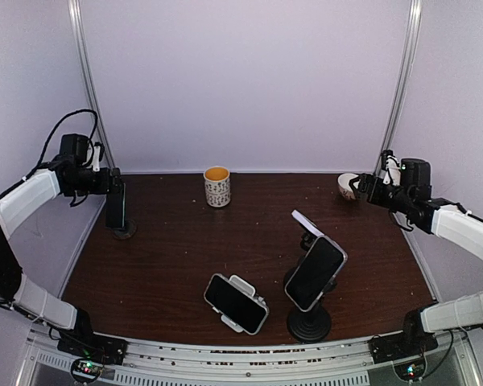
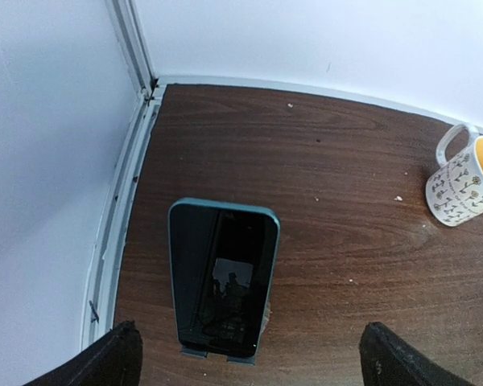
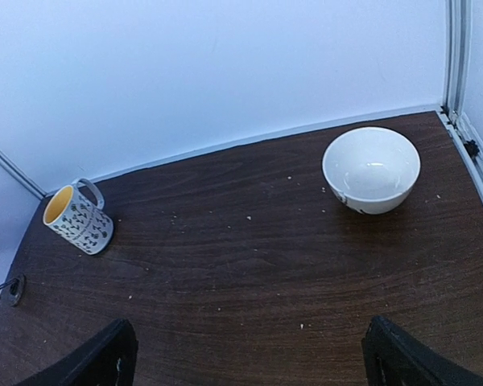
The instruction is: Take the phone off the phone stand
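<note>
Phone [image 2: 223,277] on stand [image 1: 125,232] just ahead of wide-open, empty left gripper [image 2: 253,355]

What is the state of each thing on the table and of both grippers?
Left phone: upright on its stand, screen dark.
Middle phone: leaning on white stand.
Right phone: on black stand.
Mug: upright.
Bowl: upright, empty.
Left gripper: open.
Right gripper: open.

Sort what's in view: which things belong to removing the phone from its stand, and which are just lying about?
Job: teal-cased phone on its stand; middle phone on white stand; right phone on black stand. Which one is meant, I cannot tell.
Lying about: mug; white bowl.
</note>
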Available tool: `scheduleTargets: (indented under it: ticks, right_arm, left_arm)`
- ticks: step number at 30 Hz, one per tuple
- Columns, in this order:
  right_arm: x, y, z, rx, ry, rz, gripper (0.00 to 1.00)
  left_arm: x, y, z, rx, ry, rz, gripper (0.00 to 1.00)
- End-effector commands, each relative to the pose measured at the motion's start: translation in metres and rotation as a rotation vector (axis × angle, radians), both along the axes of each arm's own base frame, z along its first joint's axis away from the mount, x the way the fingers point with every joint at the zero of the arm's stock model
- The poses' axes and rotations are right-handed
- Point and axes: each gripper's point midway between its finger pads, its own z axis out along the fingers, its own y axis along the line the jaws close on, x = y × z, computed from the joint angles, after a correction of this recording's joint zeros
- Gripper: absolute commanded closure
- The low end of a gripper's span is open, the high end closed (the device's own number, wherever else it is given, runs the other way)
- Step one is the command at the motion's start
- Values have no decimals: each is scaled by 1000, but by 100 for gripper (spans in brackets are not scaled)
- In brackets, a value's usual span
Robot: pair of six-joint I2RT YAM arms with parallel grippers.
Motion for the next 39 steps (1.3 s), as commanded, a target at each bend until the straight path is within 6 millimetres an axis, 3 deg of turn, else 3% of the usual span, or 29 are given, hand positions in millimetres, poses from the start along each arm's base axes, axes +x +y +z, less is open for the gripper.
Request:
scheduleTargets:
  ticks: [1, 7, 11, 14, 20, 26, 39]
  right_arm:
    - [-5, 14, 34, 65, -109, 80, 0]
    - [-5, 15, 33, 86, -114, 79, 0]
    - [-4, 16, 30, 80, -103, 91, 0]
    - [-5, 17, 28, 75, -98, 95, 0]
    - [-5, 19, 28, 87, -102, 108, 0]
    - [-7, 23, 26, 96, -91, 130, 0]
    - [-11, 27, 13, 107, -64, 152, 0]
  left_arm:
    - [2, -5, 25, 88, -56, -116, 2]
    - [8, -13, 17, 68, 76, -172, 2]
    - [7, -6, 33, 88, -76, -124, 2]
    - [4, -4, 34, 131, -120, -133, 2]
    - [4, 19, 2, 260, 87, -98, 2]
    - [15, 10, -20, 217, 143, -143, 2]
    - [18, 21, -61, 158, 221, -110, 2]
